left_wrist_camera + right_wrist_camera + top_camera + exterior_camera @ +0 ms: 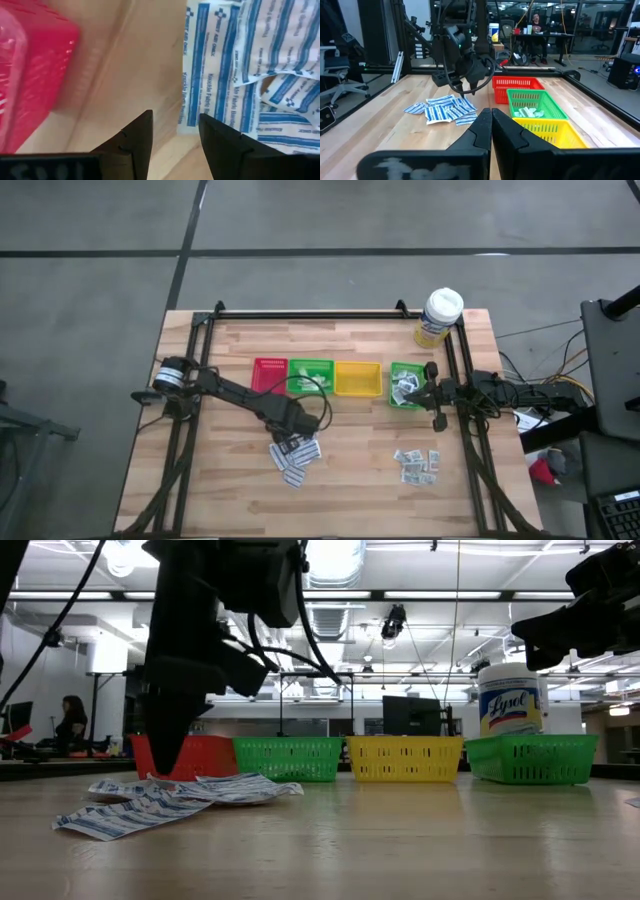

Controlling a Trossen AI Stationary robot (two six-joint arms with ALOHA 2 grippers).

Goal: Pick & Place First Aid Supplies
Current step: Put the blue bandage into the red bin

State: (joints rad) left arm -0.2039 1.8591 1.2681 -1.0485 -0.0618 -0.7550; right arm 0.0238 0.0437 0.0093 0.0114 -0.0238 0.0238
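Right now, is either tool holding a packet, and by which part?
No. The left tool is open above the blue-striped packets; the right tool is shut, empty.

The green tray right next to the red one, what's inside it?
Small pale green-white sachets lie heaped in that green tray. How many there are, and whether anything lies under them, is hidden by the top ones and the tray's wall.

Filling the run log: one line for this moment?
left gripper: open, over blue-striped white paper packets beside red plastic tray | right gripper: shut, empty, near right-hand green plastic tray
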